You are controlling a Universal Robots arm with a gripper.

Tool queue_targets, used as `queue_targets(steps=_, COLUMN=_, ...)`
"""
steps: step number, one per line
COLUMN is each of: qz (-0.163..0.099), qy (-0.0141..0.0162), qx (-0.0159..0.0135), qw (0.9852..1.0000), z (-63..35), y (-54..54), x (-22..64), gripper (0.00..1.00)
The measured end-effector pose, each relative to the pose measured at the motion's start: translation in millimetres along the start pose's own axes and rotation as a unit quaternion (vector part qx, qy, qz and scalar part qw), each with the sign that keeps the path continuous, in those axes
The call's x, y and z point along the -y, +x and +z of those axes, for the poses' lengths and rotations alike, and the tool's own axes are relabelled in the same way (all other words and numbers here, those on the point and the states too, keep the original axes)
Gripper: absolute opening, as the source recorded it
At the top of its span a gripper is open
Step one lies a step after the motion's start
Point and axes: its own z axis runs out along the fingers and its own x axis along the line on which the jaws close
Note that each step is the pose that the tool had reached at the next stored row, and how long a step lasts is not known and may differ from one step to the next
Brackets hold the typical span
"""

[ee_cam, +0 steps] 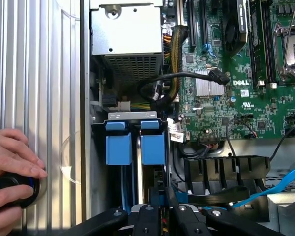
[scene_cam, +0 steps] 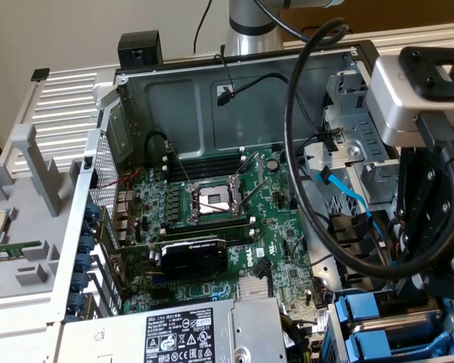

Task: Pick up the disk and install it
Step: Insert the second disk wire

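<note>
Ribbed silver metal panelling lies around an open computer case [scene_cam: 234, 72], which rests on its side with its boards exposed.

The disk [ee_cam: 152, 147] stands on edge in the drive bay at the case's corner, so only its bright blue plastic frame and a thin silver edge show; its label cannot be seen. The gripper [ee_cam: 162, 209] sits right over it, its black fingers [ee_cam: 147, 214] drawn close together and pinched on the blue frame's end. Just beside the disk, in the neighbouring slot of the same bay, stands a second blue tray [ee_cam: 117, 147], also on edge.

Next to the bay, black plastic cable guides [ee_cam: 221, 169] hold a bundle of wires, and a light blue cable [ee_cam: 280, 184] runs across them. Beyond the bay sits the silver power supply box [ee_cam: 125, 34], with yellow and black wires coming out of its side. The green main board [scene_cam: 212, 227] fills the case floor, carrying an open processor socket [scene_cam: 216, 198] and a black graphics card [scene_cam: 193, 255].

In the exterior view a thick black cable [scene_cam: 303, 151] loops from the arm across the case, towards that view's right.

Outside the case, on the ribbed panel, a person's hand [ee_cam: 10, 157] rests on a round black object [ee_cam: 12, 189].
</note>
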Motion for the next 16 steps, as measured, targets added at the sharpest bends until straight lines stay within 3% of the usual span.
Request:
queue_targets(steps=7, qz=0.001, qy=0.0000, qx=-0.0005, qw=1.0000, z=0.6, y=-0.5, x=0.0, gripper=0.16)
queue_targets(steps=16, qz=0.002, qy=0.0002, qx=-0.0041, qw=1.0000, z=1.8, y=-1.5, x=0.1, gripper=0.16)
